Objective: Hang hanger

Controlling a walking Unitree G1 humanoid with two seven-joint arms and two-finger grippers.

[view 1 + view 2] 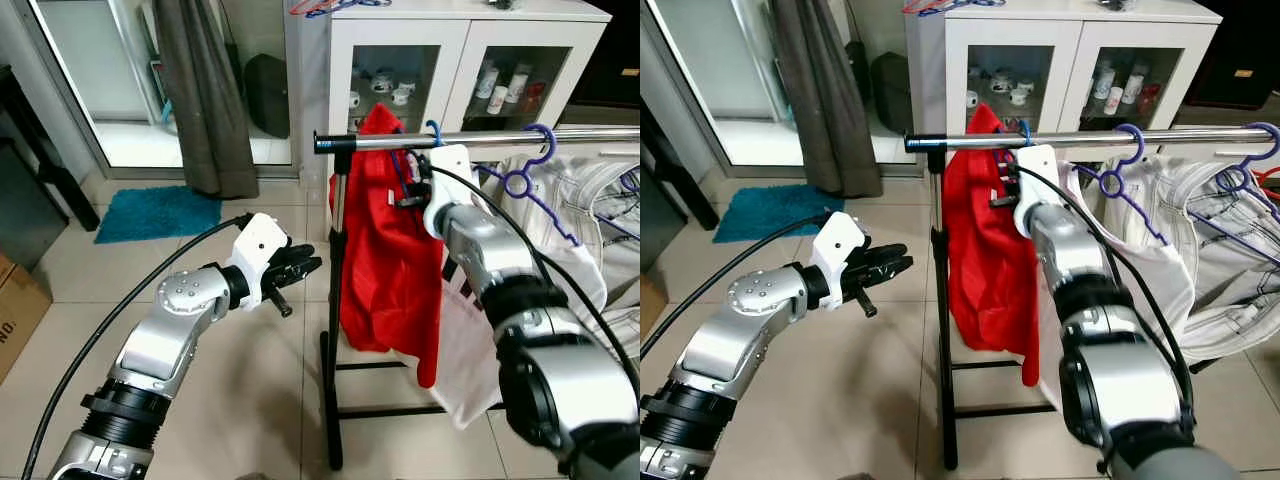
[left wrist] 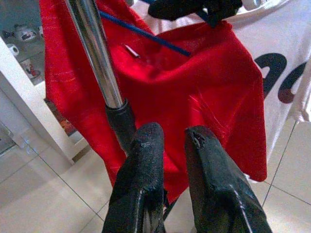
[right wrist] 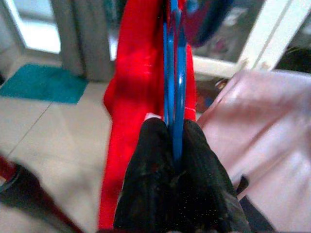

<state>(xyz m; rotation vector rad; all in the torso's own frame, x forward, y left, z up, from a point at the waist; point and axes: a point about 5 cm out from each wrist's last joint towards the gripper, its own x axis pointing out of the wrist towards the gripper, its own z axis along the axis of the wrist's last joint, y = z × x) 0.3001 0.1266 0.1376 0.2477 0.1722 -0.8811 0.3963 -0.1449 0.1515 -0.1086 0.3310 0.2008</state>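
A red shirt [image 1: 385, 250] on a blue hanger [image 3: 174, 87] hangs at the left end of the chrome rail [image 1: 480, 141]. The hanger's blue hook [image 1: 433, 130] sits over the rail. My right gripper [image 1: 415, 185] is just under the rail, shut on the blue hanger's wires, as the right wrist view [image 3: 173, 145] shows. My left gripper [image 1: 300, 265] hovers left of the rack's upright post [image 2: 95, 58], level with the shirt's middle. Its fingers stand a narrow gap apart with nothing between them, pointing at the red shirt [image 2: 194, 87].
White garments on purple hangers [image 1: 530, 175] fill the rail to the right. The rack's black base [image 1: 335, 400] stands on the tiled floor. A white glass-door cabinet [image 1: 400, 60] is behind, with a grey curtain [image 1: 205, 100], a teal mat [image 1: 155, 212] and a cardboard box [image 1: 15, 310] to the left.
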